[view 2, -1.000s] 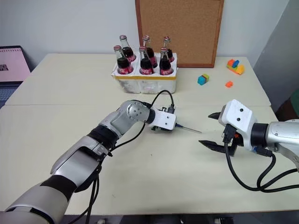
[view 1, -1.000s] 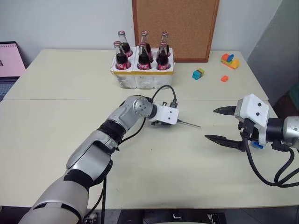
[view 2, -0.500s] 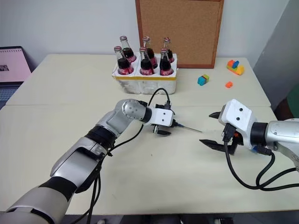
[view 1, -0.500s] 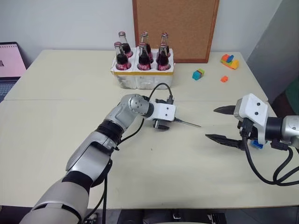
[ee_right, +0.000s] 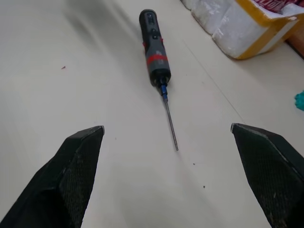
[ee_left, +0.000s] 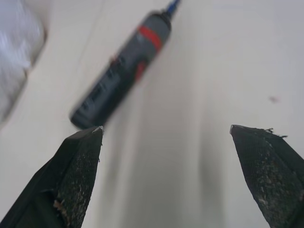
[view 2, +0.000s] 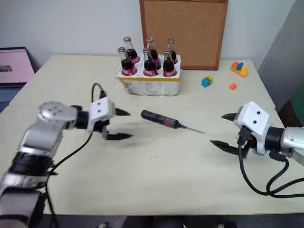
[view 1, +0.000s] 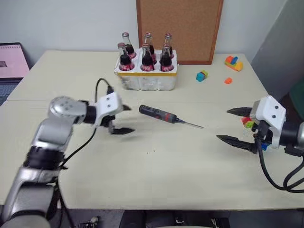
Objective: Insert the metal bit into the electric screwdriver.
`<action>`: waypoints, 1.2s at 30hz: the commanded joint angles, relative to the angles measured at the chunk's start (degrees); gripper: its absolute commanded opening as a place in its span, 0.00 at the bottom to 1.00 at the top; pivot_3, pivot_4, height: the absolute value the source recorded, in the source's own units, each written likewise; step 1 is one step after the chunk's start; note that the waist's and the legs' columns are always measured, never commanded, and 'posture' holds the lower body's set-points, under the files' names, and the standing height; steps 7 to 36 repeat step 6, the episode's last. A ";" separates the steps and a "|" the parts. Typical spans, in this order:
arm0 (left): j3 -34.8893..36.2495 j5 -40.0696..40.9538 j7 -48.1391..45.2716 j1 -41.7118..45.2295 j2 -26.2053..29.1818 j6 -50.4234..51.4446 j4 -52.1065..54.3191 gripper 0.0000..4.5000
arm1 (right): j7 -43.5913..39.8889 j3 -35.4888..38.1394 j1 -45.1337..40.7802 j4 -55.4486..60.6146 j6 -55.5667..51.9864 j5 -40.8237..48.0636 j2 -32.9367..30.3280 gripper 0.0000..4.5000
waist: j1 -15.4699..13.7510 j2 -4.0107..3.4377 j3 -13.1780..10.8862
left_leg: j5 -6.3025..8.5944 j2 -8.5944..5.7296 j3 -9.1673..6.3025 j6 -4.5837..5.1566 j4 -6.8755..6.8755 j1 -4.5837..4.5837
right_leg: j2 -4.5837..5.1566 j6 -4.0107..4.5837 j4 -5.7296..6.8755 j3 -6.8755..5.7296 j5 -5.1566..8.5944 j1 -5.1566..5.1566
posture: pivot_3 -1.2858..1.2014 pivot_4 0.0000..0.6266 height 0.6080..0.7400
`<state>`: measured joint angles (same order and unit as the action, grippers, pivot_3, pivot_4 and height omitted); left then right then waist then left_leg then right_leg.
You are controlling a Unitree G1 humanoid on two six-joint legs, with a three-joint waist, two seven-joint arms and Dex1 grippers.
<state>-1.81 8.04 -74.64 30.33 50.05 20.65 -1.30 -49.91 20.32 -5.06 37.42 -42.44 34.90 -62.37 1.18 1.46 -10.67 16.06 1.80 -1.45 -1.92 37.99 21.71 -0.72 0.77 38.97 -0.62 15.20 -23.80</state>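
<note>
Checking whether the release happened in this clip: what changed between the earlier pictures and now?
The left hand let go of the electric screwdriver, opened, and drew back to the robot's left. The screwdriver now lies free on the table, the metal bit sticking out of its front. The right hand stayed open at the right, and the bottle crate did not move.

Screwdriver: the electric screwdriver (view 1: 157,113) lies flat on my desk (view 1: 156,161), black body, red band, butt toward my left.
Bit: the metal bit (ee_right: 170,124) juts straight from its nose, seated, pointing toward my right.
</note>
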 commanded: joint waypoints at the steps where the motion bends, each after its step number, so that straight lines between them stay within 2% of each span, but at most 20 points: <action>1: 7.81 5.17 1.08 -4.29 3.58 4.92 7.35 0.99 | -2.52 4.84 2.02 -1.30 2.58 -1.58 -0.95 1.00 | -0.20 0.00 0.00 | 0.00 0.00 0.01 0.00 0.02 -0.01 | 0.01 0.00 -0.01 0.00 0.00 0.02 | 0.52 0.24 1.00; 6: 10.41 8.32 3.10 -7.78 4.34 7.99 9.23 0.99 | -3.50 4.14 2.22 -2.80 4.27 -2.94 -1.03 1.00 | -0.37 -0.01 0.00 | 0.00 -0.09 0.09 0.01 0.04 -0.16 | 0.22 -0.06 -0.02 0.07 -0.04 0.19 | 0.52 0.24 1.00; 36: 10.41 8.32 3.10 -7.78 4.34 7.99 9.23 0.99 | -3.50 4.14 2.22 -2.80 4.27 -2.94 -1.03 1.00 | -0.37 -0.01 0.00 | 0.00 -0.09 0.09 0.01 0.04 -0.16 | 0.22 -0.06 -0.02 0.07 -0.04 0.19 | 0.52 0.24 1.00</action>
